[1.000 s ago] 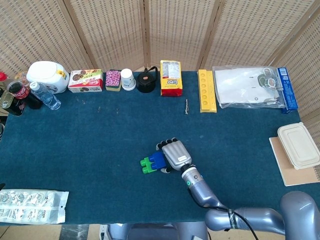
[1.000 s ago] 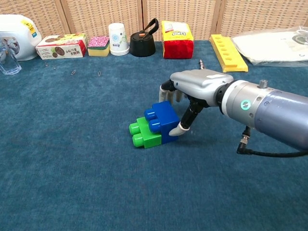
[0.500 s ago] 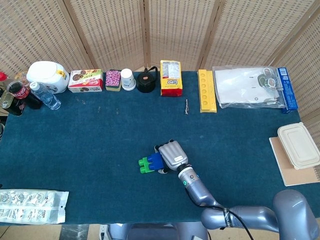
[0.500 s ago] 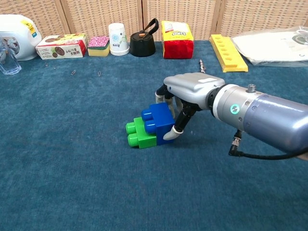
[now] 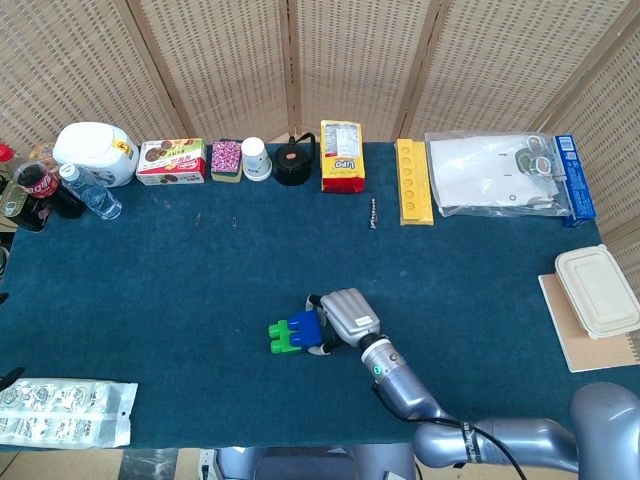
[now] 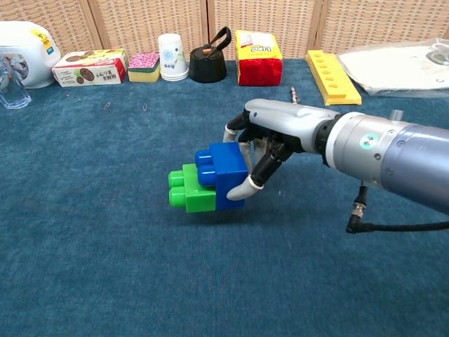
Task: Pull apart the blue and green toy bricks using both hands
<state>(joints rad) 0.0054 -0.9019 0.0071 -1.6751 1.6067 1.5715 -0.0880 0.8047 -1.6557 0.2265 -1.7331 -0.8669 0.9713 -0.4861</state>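
The blue brick (image 5: 306, 324) (image 6: 226, 170) and the green brick (image 5: 281, 338) (image 6: 187, 189) are still stuck together, studs pointing left. My right hand (image 5: 346, 314) (image 6: 279, 133) grips the blue brick from its right side, thumb at the near face and fingers behind it. In the chest view the pair hangs a little above the blue tablecloth (image 6: 105, 232), with the green brick free on the left. My left hand's dark fingertips show at the left edge of the head view.
Along the far edge stand a snack box (image 5: 171, 161), a paper cup (image 5: 256, 158), a black pot (image 5: 293, 163), a yellow bag (image 5: 342, 156) and a yellow tray (image 5: 413, 181). A plastic packet (image 5: 62, 411) lies front left, a lidded container (image 5: 598, 290) at right.
My right hand has closed on the blue brick, then lifted the joined pair slightly off the cloth and carried it to the left.
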